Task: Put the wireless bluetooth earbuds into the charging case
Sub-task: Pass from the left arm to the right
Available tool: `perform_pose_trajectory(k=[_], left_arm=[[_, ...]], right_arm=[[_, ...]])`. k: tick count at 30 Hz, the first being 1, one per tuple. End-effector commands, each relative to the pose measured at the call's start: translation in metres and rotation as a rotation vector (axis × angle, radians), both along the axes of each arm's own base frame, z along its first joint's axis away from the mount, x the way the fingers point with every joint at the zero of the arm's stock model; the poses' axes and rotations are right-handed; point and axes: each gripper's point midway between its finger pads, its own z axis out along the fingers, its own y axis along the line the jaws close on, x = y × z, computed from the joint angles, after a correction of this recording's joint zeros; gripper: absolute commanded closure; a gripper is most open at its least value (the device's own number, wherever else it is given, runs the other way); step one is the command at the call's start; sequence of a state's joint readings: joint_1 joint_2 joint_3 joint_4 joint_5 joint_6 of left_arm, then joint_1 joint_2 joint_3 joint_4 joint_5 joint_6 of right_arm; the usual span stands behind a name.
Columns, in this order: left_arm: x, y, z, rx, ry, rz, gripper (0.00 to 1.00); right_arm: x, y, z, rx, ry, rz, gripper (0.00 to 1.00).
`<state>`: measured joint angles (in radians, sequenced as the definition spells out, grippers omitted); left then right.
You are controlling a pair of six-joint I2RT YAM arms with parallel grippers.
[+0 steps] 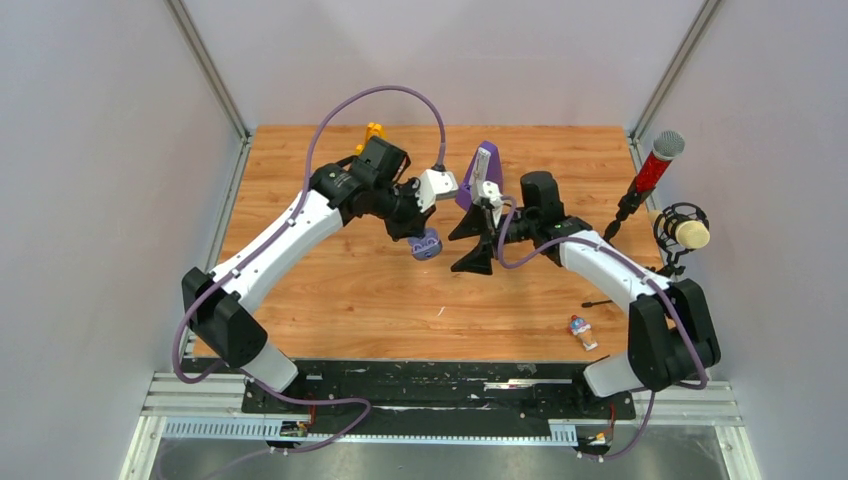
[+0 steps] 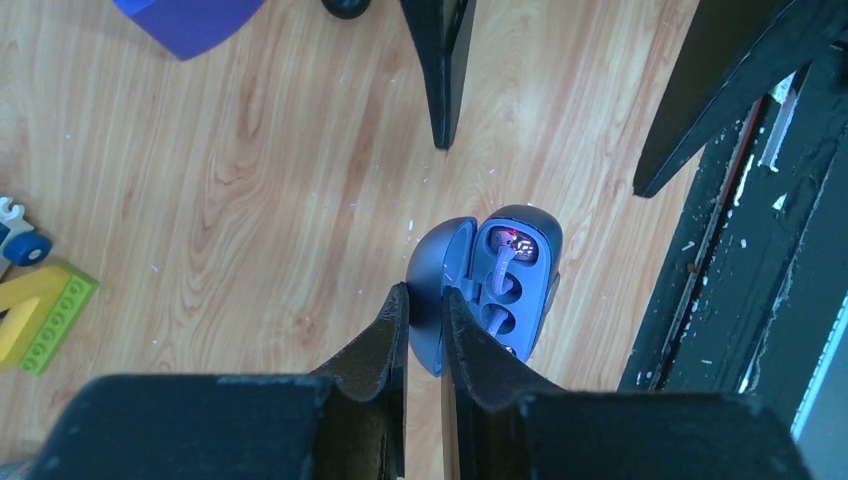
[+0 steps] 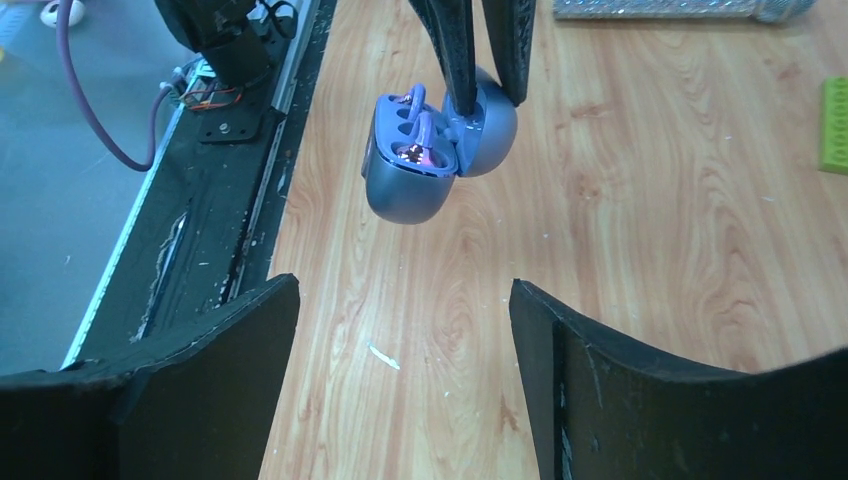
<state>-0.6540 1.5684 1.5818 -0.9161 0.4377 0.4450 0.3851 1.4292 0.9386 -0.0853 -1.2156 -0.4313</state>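
Left wrist view: the left gripper (image 2: 425, 296) is clamped on the raised lid (image 2: 436, 268) of the open blue-grey case (image 2: 520, 285), holding it above the wooden table (image 2: 250, 200). A purple-stemmed earbud (image 2: 502, 262) sits in a slot of the case beside a small red glow; whether the other slot is filled I cannot tell. In the top view the right gripper (image 1: 478, 243) is just beside the case, its fingers spread wide apart and holding nothing.
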Motion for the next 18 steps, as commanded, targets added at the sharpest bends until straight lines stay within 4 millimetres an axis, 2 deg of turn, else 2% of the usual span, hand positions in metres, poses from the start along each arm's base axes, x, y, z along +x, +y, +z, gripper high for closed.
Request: perform_pose_trajectory(k=[1, 8, 14, 18], left_arm=[[-0.008, -0.001, 0.023, -0.042, -0.064, -0.029, 1.00], [-0.007, -0.004, 0.023, -0.063, -0.053, -0.002, 1.00], [-0.007, -0.008, 0.018, -0.072, -0.032, 0.008, 1.00], [-0.007, -0.009, 0.020, -0.080, -0.030, 0.009, 1.00]], right_arm=[[0.000, 0.015, 0.003, 0.027, 0.002, 0.043, 0.23], [0.014, 0.025, 0.003, 0.054, 0.094, -0.024, 0.27], [-0.006, 0.034, 0.011, 0.081, 0.088, 0.058, 0.27], [-0.010, 0.039, 0.011, 0.077, 0.101, 0.074, 0.29]])
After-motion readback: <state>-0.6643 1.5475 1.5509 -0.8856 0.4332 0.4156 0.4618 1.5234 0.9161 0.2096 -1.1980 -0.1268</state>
